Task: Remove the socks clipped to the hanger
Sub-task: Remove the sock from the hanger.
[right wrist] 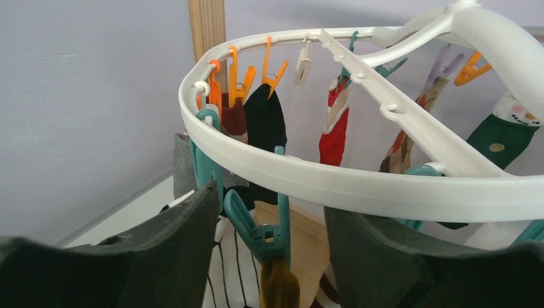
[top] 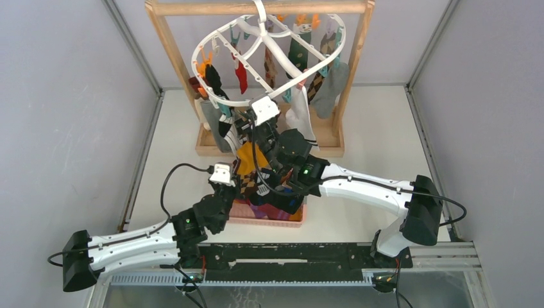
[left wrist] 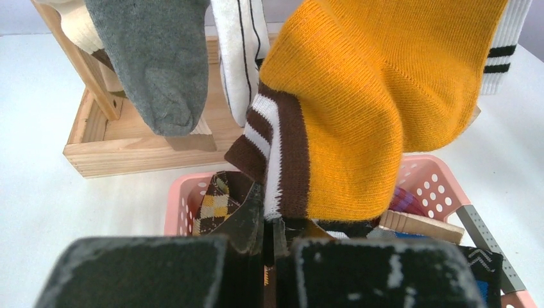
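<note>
Left wrist view: the left pincer [left wrist: 269,231] is squeezed tight on the brown striped end of a yellow sock [left wrist: 372,96]. The sock hangs down over a pink basket [left wrist: 436,186] with more socks [left wrist: 218,202] in it. In the right wrist view, the right pincer [right wrist: 272,205] is wide, with a teal clip [right wrist: 253,231] between its fingers, just under the white hanger [right wrist: 321,183]. The hanger hangs from a wooden stand [top: 168,51] on the surface [top: 378,128], with many socks clipped to it.
</note>
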